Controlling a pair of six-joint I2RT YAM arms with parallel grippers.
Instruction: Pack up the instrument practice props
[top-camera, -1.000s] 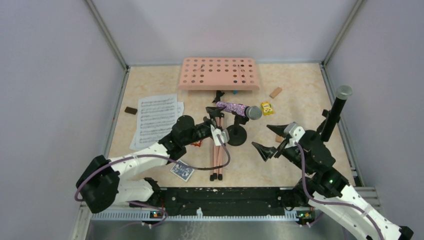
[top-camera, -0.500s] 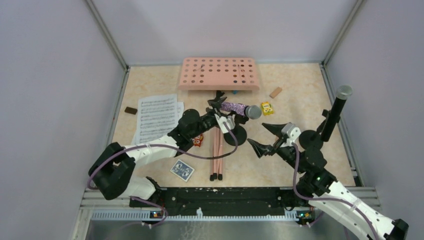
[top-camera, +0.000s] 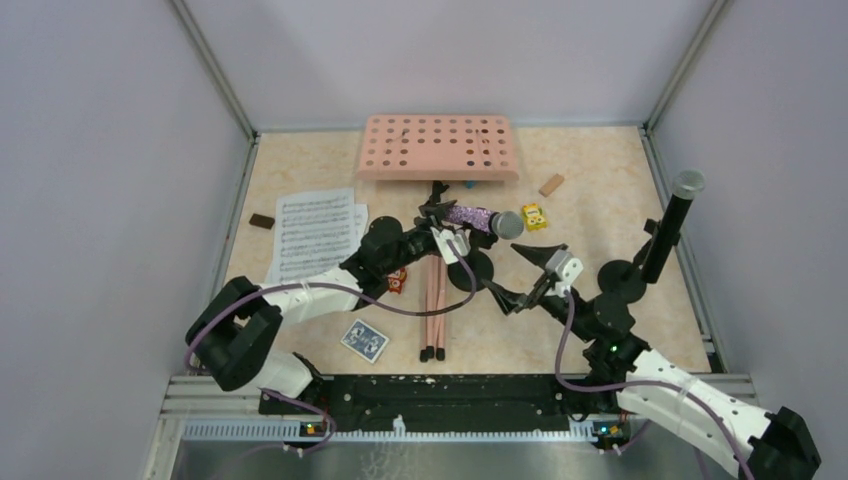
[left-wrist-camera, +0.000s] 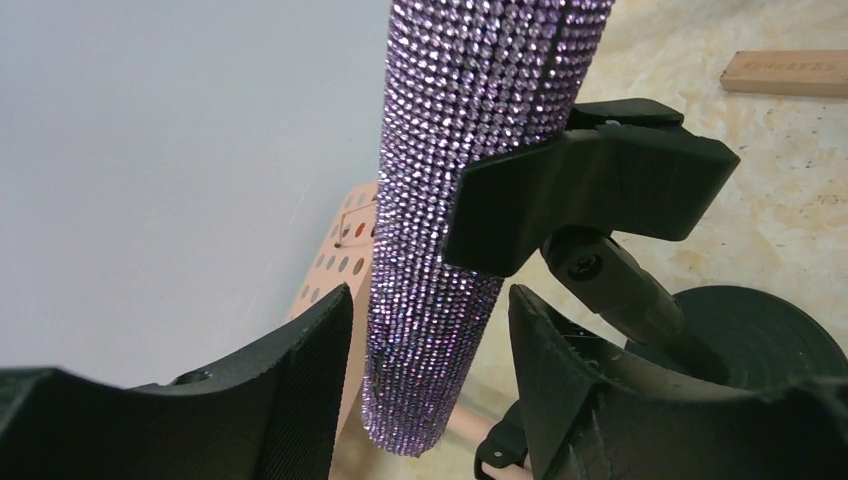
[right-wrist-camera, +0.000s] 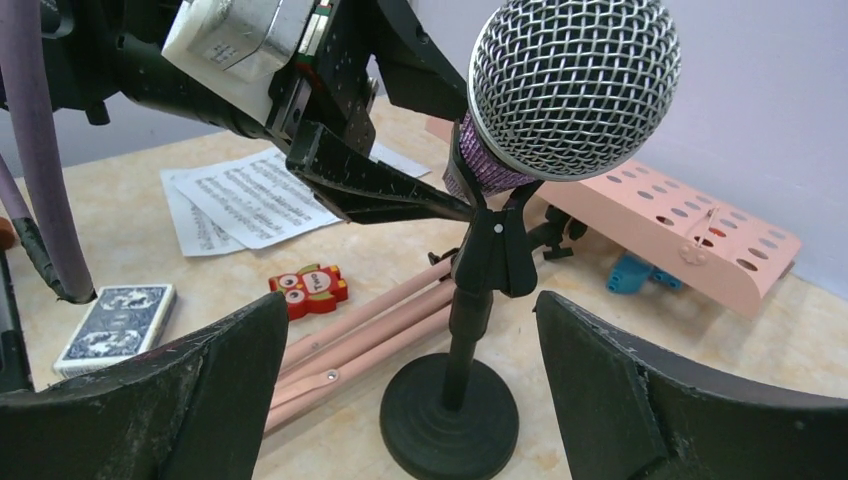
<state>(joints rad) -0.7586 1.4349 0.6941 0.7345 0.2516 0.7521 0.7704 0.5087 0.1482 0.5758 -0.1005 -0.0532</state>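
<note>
The purple-glitter microphone (top-camera: 468, 215) lies clipped in a short black mic holder (right-wrist-camera: 470, 300) near the middle of the desk (top-camera: 590, 210), its grey mesh head (right-wrist-camera: 575, 85) pointing right. The left pincer (left-wrist-camera: 430, 300) reaches in from the left and straddles the tail end of the glittery handle. Its two fingers (left-wrist-camera: 300, 390) sit narrowly on either side, with a thin gap showing, so it isn't gripping. From the right, the right pincer (right-wrist-camera: 410, 300) is spread wide and empty, facing the holder's round base (right-wrist-camera: 450, 410) without touching it.

Behind them the salmon-pink music rack (top-camera: 437, 147) lies along the far edge of the desk, and its tripod legs (top-camera: 435, 305) stretch toward the near side under the left arm. The white sheet-music pages (top-camera: 315, 235) lie flat to the left. Over on the right, the black microphone (top-camera: 672, 215) stands upright in the second holder (top-camera: 622, 278).

A blue card pack (top-camera: 364, 341), a red owl toy (right-wrist-camera: 310, 290), a yellow toy (top-camera: 534, 216) and a wooden block (top-camera: 551, 185) are scattered about.
</note>
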